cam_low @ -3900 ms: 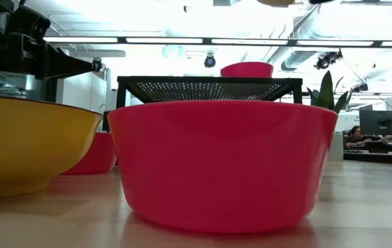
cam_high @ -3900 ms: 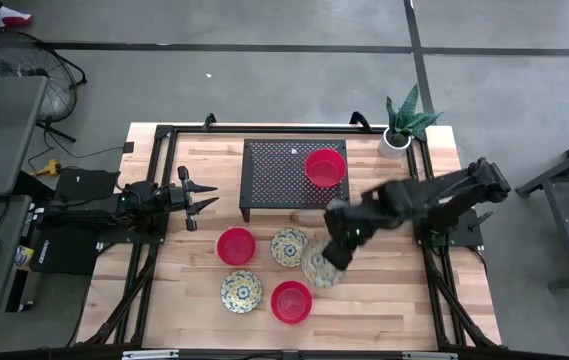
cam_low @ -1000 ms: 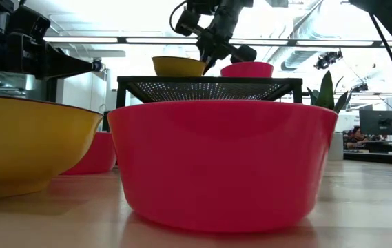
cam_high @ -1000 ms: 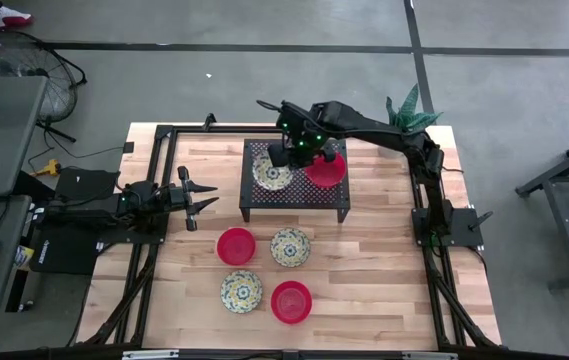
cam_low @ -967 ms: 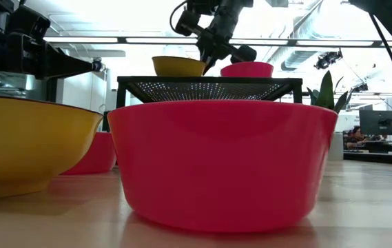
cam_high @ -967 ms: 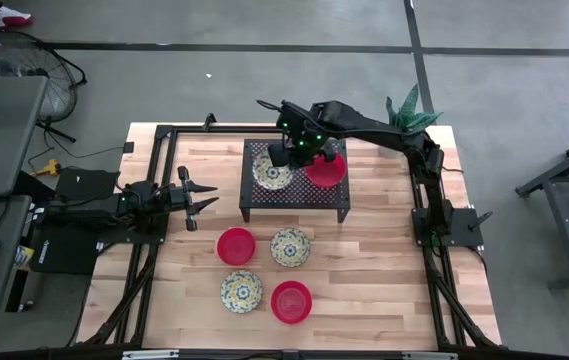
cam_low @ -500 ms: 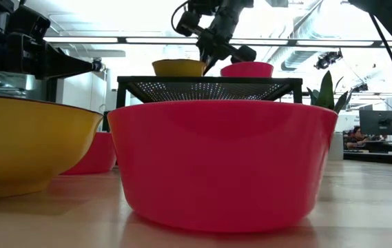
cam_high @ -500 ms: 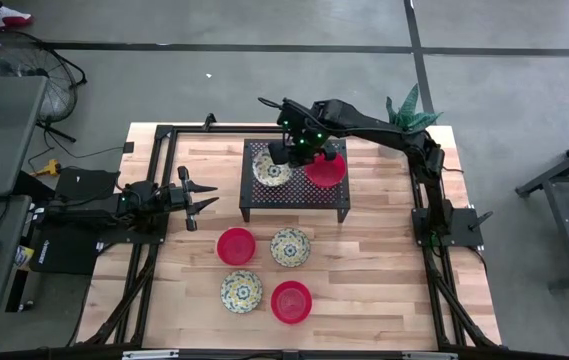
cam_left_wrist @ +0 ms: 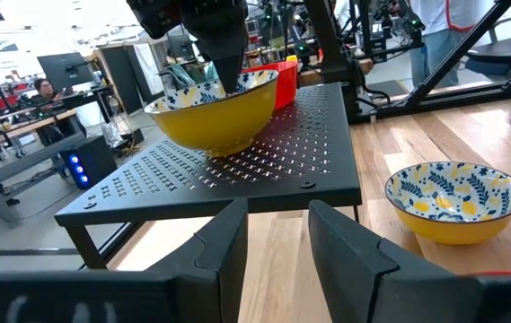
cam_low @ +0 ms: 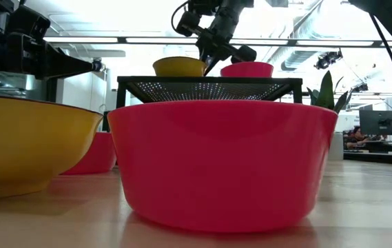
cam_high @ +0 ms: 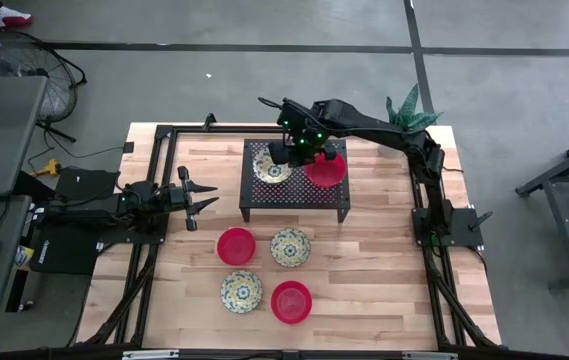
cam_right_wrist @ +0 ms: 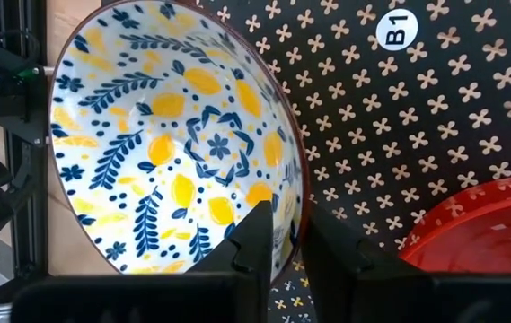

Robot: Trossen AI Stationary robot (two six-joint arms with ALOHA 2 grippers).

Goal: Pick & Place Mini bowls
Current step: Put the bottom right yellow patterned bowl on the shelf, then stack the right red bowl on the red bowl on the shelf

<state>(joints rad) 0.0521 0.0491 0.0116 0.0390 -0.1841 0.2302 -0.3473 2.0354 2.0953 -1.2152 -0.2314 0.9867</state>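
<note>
Right gripper [cam_right_wrist: 284, 240] straddling the rim of a lemon-patterned mini bowl [cam_right_wrist: 170, 144] on the black perforated rack [cam_high: 294, 195], fingers seemingly loosening, red mini bowl [cam_high: 325, 169] beside it, left gripper [cam_high: 207, 202] spread open, idle at table's left.

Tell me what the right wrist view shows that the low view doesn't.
Only the right wrist view shows the patterned bowl's lemon-and-leaf inside, the rack's B1 sticker, and the right hand straddling the bowl's rim. Only the low view shows the big red bowl on the table up close, a yellow bowl beside it, and the potted plant. Both show the rack with the patterned bowl and a red bowl on it.
</note>
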